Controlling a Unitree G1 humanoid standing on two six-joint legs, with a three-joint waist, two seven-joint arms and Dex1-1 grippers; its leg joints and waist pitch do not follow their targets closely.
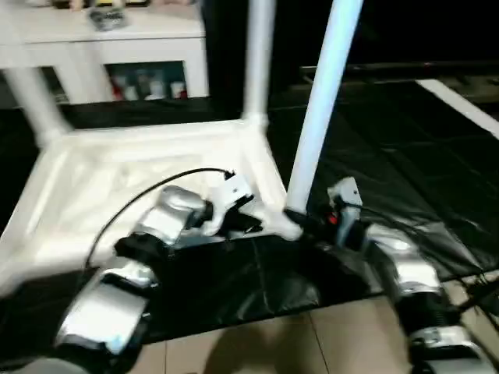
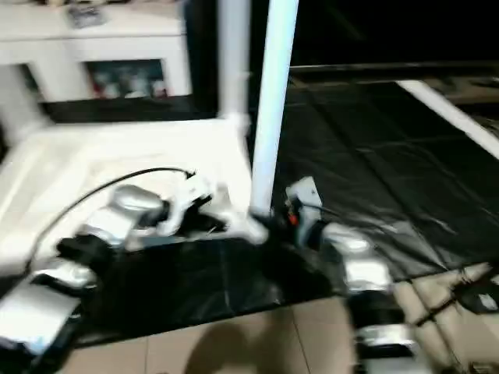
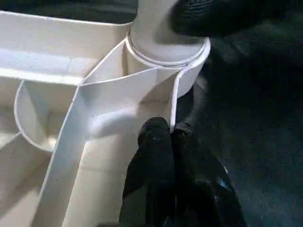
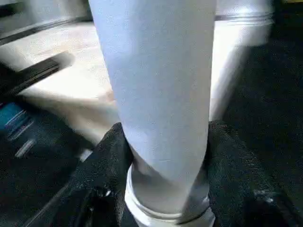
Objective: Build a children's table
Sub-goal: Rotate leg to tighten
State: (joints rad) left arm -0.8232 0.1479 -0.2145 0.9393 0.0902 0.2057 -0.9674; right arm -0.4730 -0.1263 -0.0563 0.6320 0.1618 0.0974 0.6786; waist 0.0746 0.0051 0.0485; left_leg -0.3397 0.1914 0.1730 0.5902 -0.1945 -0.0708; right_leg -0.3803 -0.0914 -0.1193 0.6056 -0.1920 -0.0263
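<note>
While tabletop (image 1: 117, 167) lies upside down on black-covered worktable, right gripper (image 4: 163, 189) clamps fingers (image 4: 106, 161) around leg (image 1: 320, 117) standing in corner socket (image 3: 189, 66) at 5 o'clock. Left gripper (image 3: 165, 142) at 7 o'clock of socket, fingers pressed together on ribbed underside.

Looks like a room in someone's home, or maybe a staged demo room. Beige floor tiles (image 1: 257, 343) with a black plastic sheet (image 1: 390, 179) spread over a raised worktable, and a white glass-door cabinet (image 1: 117, 54) at the back with small stuff on its shelves and top.
</note>
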